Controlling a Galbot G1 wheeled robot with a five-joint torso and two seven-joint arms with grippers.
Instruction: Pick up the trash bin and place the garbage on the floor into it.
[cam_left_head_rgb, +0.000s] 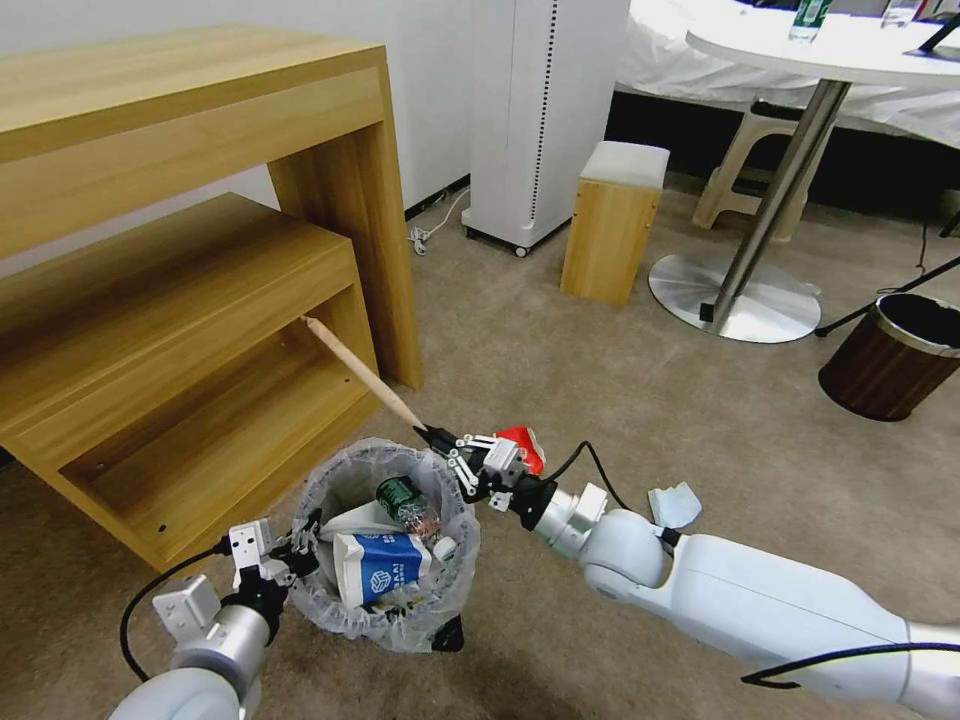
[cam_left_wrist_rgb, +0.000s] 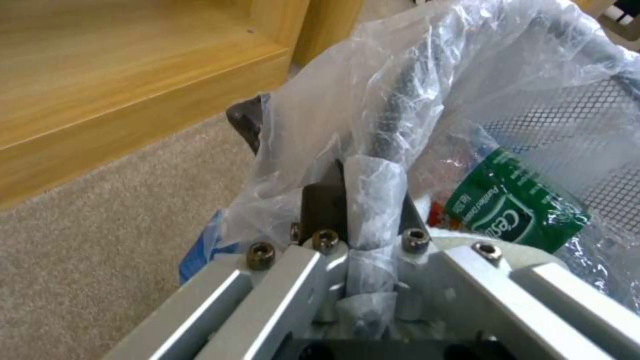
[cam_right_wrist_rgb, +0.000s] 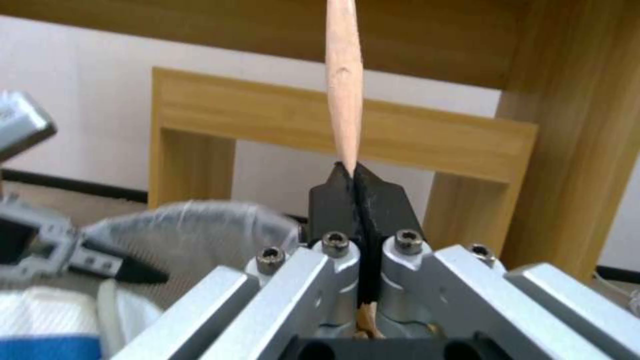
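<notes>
The trash bin (cam_left_head_rgb: 400, 610), black mesh with a frilled whitish liner, is at the bottom centre of the head view, just off the wooden shelf. My left gripper (cam_left_head_rgb: 303, 545) is shut on its near-left rim; in the left wrist view the left gripper (cam_left_wrist_rgb: 370, 185) pinches rim and liner. Inside lie a green-label bottle (cam_left_head_rgb: 403, 497) (cam_left_wrist_rgb: 513, 205) and a blue-white carton (cam_left_head_rgb: 385, 567). My right gripper (cam_left_head_rgb: 432, 436) (cam_right_wrist_rgb: 351, 175) is shut on the end of a wooden stick (cam_left_head_rgb: 360, 372) (cam_right_wrist_rgb: 343, 85), just above the bin's far rim. A red paper cup (cam_left_head_rgb: 527, 441) shows behind the right wrist. A pale blue mask (cam_left_head_rgb: 675, 505) lies on the beige floor (cam_left_head_rgb: 700, 410).
A two-tier wooden desk (cam_left_head_rgb: 190, 250) stands close on the left; the stick's far tip points into its lower shelf. Further back are a wooden stool (cam_left_head_rgb: 610, 225), a white tower unit (cam_left_head_rgb: 540, 110), a round table's metal base (cam_left_head_rgb: 735, 295) and a dark brown bin (cam_left_head_rgb: 895, 355).
</notes>
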